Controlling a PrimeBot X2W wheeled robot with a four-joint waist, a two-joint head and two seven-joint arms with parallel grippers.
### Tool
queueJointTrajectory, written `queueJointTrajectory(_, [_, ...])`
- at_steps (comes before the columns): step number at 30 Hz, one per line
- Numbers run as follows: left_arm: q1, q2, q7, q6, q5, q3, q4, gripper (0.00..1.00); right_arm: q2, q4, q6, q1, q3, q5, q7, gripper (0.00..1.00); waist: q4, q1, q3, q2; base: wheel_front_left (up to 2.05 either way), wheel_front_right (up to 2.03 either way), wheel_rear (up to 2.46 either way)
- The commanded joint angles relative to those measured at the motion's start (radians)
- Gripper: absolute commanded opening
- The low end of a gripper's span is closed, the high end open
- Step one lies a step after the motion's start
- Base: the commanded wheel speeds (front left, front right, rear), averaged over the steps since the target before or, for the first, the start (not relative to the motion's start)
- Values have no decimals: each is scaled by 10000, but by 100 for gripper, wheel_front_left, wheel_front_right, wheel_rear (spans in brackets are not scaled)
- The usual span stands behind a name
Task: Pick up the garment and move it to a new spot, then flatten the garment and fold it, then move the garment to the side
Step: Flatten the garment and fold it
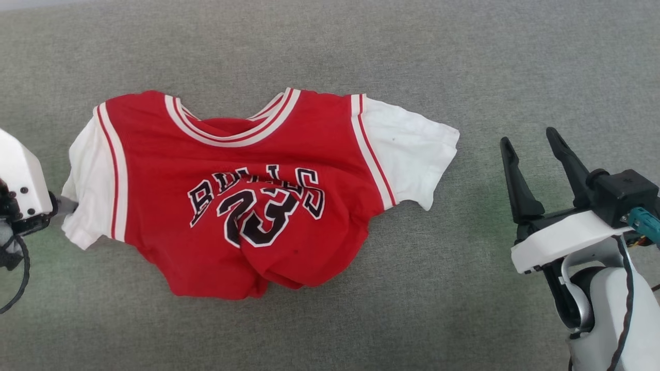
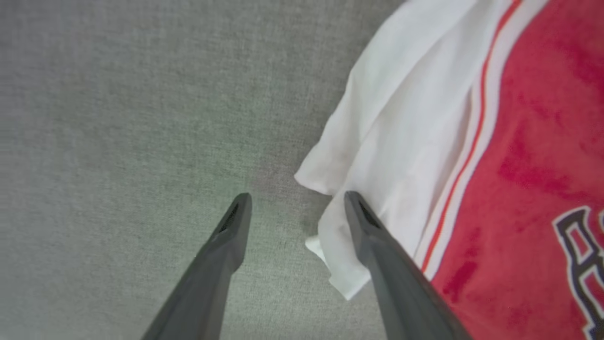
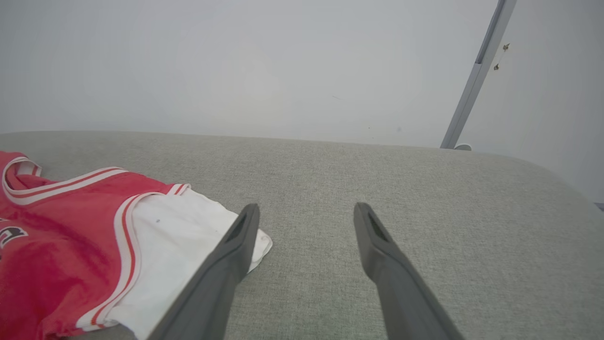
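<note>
Grey woven surface (image 1: 330,46) across the whole head view, broad on every side of the work. Red jersey-style garment (image 1: 242,170) at centre-left of that frame, front up, collar toward the top. Black lettering and "23" buckled by a fold, lower hem bunched and tucked under at bottom centre. Neither flat nor folded; judged to be at the very start, before the 1st pick-up.

White right arm (image 1: 613,309) at lower right of the head view. Right gripper (image 1: 528,135) pointing up the frame, jaws spread wide and holding nothing, well apart from the right-hand sleeve (image 1: 412,149) at centre right. Same sleeve at lower left of the right wrist view, partly behind 1 dark finger, pale wall (image 3: 236,61) beyond.

Left gripper (image 2: 297,196) at bottom centre of the left wrist view, jaws likewise wide and empty. 1 finger over the edge of the left-hand sleeve (image 2: 406,132), the other over bare grey cloth. Touching the fabric or just above it: cannot tell.

Possible trouble from here:
- Closing on 1 thin sleeve layer and lifting by that alone, leaving the bunched body to dangle, twist and land more crumpled.
- Fingertips snagging the grey surface beneath if pressed too low.
- Uneven lift, with the right gripper so much farther from its sleeve than the left.
</note>
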Motion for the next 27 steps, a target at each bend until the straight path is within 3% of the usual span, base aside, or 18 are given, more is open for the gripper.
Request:
queueJointTrajectory(1, [176, 82, -178, 50, 26, 64, -217, 100, -3, -79, -3, 32, 12, -9, 53, 100, 21, 0, -10, 0, 0, 0, 0])
queueJointTrajectory(19, [168, -758, -1120, -223, 581, -455, 584, 100, -132, -254, -3, -304, 368, 84, 488, 100, -113, 0, 294, 0, 0, 0, 0])
queueJointTrajectory(20, [97, -775, -1214, -303, 692, -528, 687, 40, -155, -236, -3, -377, 434, 148, 578, 100, -106, 0, 314, 0, 0, 0, 0])
queueJointTrajectory(21, [17, -789, -1348, -299, 724, -522, 817, 0, -171, -198, -3, -430, 509, 241, 724, 100, -91, 0, 338, 0, 0, 0, 0])
queueJointTrajectory(27, [-485, -1198, -1782, -774, 706, -535, 1430, 0, -598, 239, -3, -926, 1171, 906, 2405, 100, 112, 0, 485, 0, 0, 0, 0])
